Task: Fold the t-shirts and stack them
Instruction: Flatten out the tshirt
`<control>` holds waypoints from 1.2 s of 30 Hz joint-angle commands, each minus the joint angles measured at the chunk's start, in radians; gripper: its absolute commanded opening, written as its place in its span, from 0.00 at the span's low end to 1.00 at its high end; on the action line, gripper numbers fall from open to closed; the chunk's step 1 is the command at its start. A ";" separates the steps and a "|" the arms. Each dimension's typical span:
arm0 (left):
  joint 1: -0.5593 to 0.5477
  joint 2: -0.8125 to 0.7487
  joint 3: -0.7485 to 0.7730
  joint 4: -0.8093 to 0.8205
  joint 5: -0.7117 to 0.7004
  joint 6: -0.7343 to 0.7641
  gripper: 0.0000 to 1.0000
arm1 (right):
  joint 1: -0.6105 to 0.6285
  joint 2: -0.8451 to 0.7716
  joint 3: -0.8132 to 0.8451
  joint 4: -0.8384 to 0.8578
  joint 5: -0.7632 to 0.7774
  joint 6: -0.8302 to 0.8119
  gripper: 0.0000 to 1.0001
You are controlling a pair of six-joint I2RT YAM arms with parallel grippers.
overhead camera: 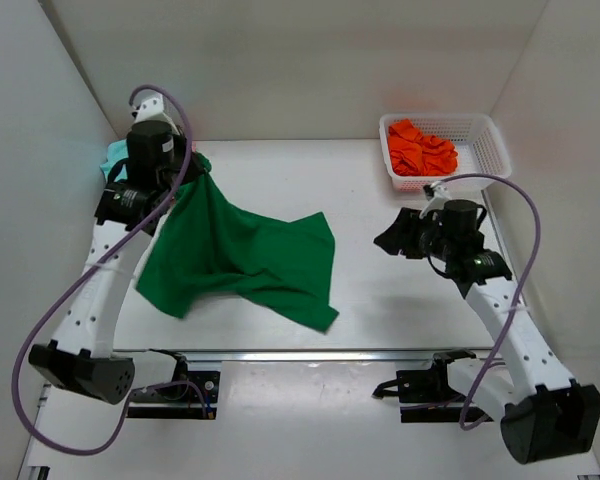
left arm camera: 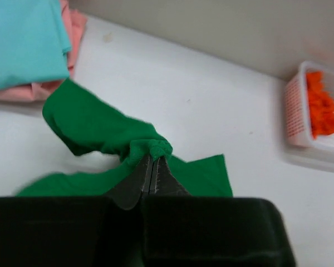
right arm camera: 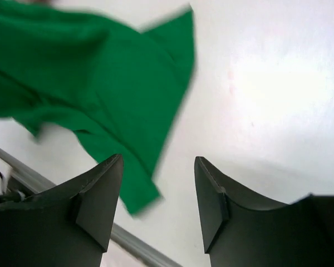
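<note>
Currently left gripper [left arm camera: 152,167] pinching bunched fold of dark green t-shirt [overhead camera: 245,255], holding it raised above table [overhead camera: 380,300]; right gripper [right arm camera: 158,200] hanging spread wide, empty, near shirt.

Your white table [overhead camera: 400,290] is closed in by pale walls on three sides, and a metal rail [overhead camera: 300,355] runs along its near edge. On the left half you have the dark green t-shirt [overhead camera: 250,255], unfolded and rumpled. Most of it rests on the surface, one corner points toward the near edge, and its far-left end rises off the table. In the far-left corner the pink t-shirt [left arm camera: 73,28] lies flat on the table with the teal t-shirt [left arm camera: 22,39] stacked on top of it. In the far-right corner you see the white mesh basket [overhead camera: 495,140] standing on the table, with the orange t-shirt [overhead camera: 420,152] bunched inside it.
</note>
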 commanded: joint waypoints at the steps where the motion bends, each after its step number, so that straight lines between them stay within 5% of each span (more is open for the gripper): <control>1: 0.033 0.071 -0.092 0.023 -0.010 -0.012 0.04 | 0.045 0.113 0.029 -0.117 0.028 -0.096 0.52; 3: 0.091 0.134 -0.155 0.049 0.086 -0.075 0.12 | 0.071 0.189 0.034 -0.135 0.003 -0.122 0.53; 4: 0.131 0.155 -0.213 0.068 0.170 -0.124 0.31 | 0.107 0.230 0.035 -0.136 0.001 -0.142 0.52; 5: 0.171 0.160 -0.269 0.091 0.234 -0.150 0.40 | 0.160 0.262 0.038 -0.132 0.006 -0.159 0.53; 9: 0.248 0.137 -0.409 0.129 0.282 -0.228 0.51 | 0.321 0.308 0.020 -0.038 0.041 -0.160 0.51; 15: 0.254 0.009 -0.494 0.048 0.161 -0.192 0.56 | 0.499 0.458 0.008 0.128 0.009 -0.128 0.51; 28: 0.306 -0.220 -0.581 -0.093 0.012 -0.130 0.65 | 0.664 0.707 0.000 0.255 -0.064 -0.145 0.51; 32: 0.331 -0.254 -0.603 -0.081 0.045 -0.144 0.66 | 0.682 0.716 -0.025 0.280 -0.133 -0.145 0.42; 33: 0.334 -0.257 -0.614 -0.081 0.052 -0.142 0.65 | 0.671 0.709 -0.031 0.271 -0.147 -0.144 0.33; 34: 0.344 -0.262 -0.617 -0.079 0.061 -0.150 0.65 | 0.658 0.707 -0.029 0.264 -0.155 -0.154 0.11; 35: 0.338 -0.269 -0.622 -0.072 0.065 -0.150 0.65 | 0.650 0.704 -0.019 0.245 -0.152 -0.157 0.00; 36: 0.343 -0.274 -0.633 -0.070 0.075 -0.153 0.65 | 0.636 0.706 -0.014 0.206 -0.137 -0.168 0.00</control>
